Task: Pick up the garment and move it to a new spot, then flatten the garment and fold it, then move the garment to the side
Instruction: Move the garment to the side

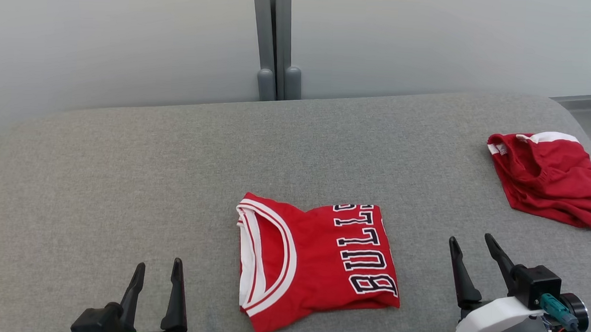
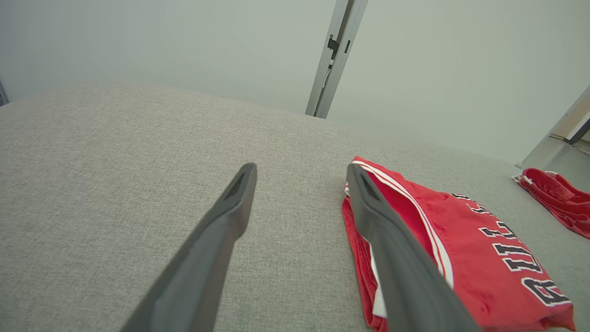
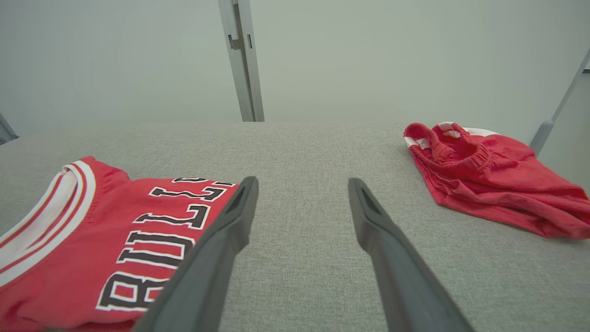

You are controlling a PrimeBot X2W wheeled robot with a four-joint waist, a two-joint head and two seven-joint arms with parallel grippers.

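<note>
Jersey [image 1: 316, 261] folded, centre | red shorts [image 1: 549, 177] 2 o'clock | left gripper [image 1: 159, 263] 8 o'clock, right gripper [image 1: 470, 237] 4 o'clock: both spread, empty, flanking it, likely for sideways move

Grey fabric-covered surface [image 1: 100, 187], far corners rounded. Red shorts [image 1: 549, 179] crumpled at far right near the surface's right edge, white trim, elastic waistband toward the left. Pale wall panels [image 1: 106, 38] behind. Grey vertical post [image 1: 276, 30] far centre between panels.
</note>
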